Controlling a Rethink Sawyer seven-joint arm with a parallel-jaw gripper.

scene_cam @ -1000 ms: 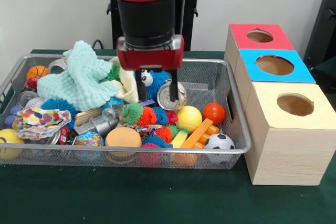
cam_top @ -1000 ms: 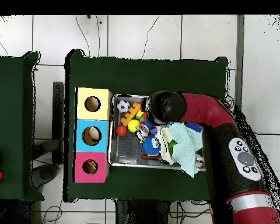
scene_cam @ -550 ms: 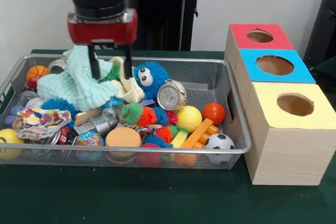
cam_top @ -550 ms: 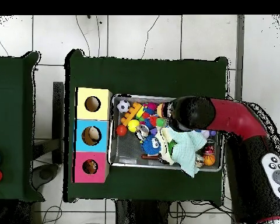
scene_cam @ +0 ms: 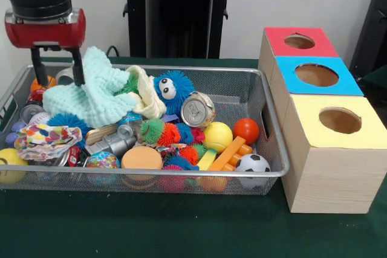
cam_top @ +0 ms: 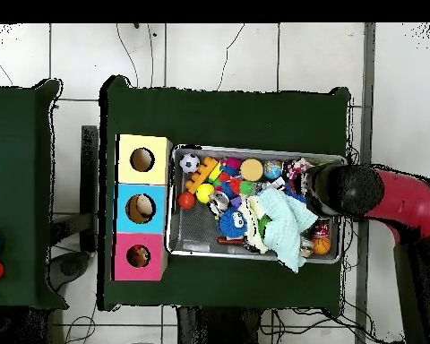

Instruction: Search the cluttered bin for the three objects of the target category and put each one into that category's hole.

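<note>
Green counter, wire bin (scene_cam: 266, 170) full of toys. Gripper (scene_cam: 57, 67) has swept from the soda can (scene_cam: 197, 109) to the bin's end by the mint cloth (scene_cam: 91, 92), jaws apart and empty. No target picked yet.

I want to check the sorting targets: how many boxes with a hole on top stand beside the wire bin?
3, in one row touching each other: the red box farthest from the camera, the blue box in the middle, and the yellow box nearest. None seems hidden.
</note>
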